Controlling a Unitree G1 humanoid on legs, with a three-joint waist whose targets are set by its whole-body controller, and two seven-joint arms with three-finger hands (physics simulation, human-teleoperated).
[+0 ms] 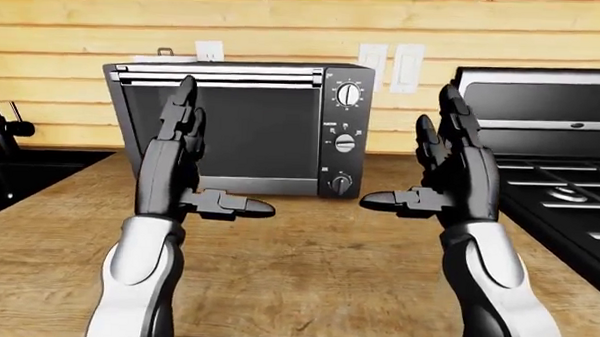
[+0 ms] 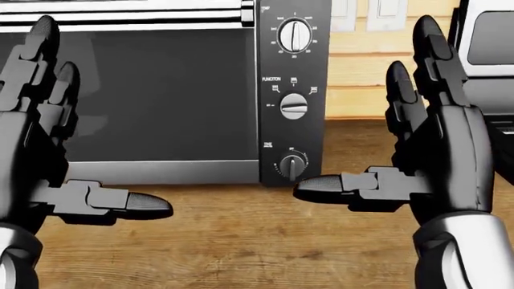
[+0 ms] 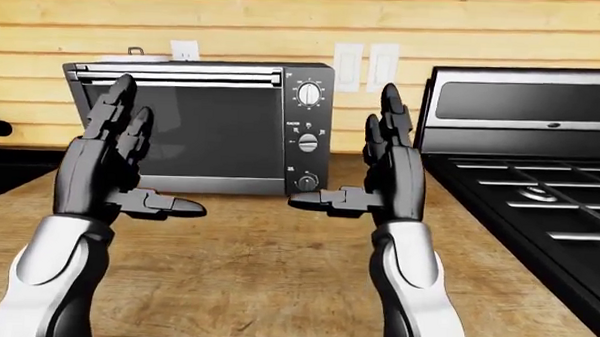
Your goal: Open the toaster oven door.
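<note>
A black toaster oven [image 1: 243, 125] stands on the wooden counter [image 1: 307, 244] against the wall, its glass door [image 1: 227, 128] shut and upright. A silver bar handle [image 1: 218, 75] runs along the door's top edge. Three knobs [image 1: 345, 143] sit in a column on its right panel. My left hand [image 1: 196, 153] is raised before the door's left part, fingers straight up, thumb out, holding nothing. My right hand [image 1: 436, 162] is raised the same way to the right of the oven, open and holding nothing. Neither hand touches the oven.
A black stove [image 1: 556, 162] with grates stands at the right, beside the counter. A dark sink with a black faucet [image 1: 1, 124] lies at the left edge. Wall outlets and switches [image 1: 392, 67] sit on the wood-plank wall behind.
</note>
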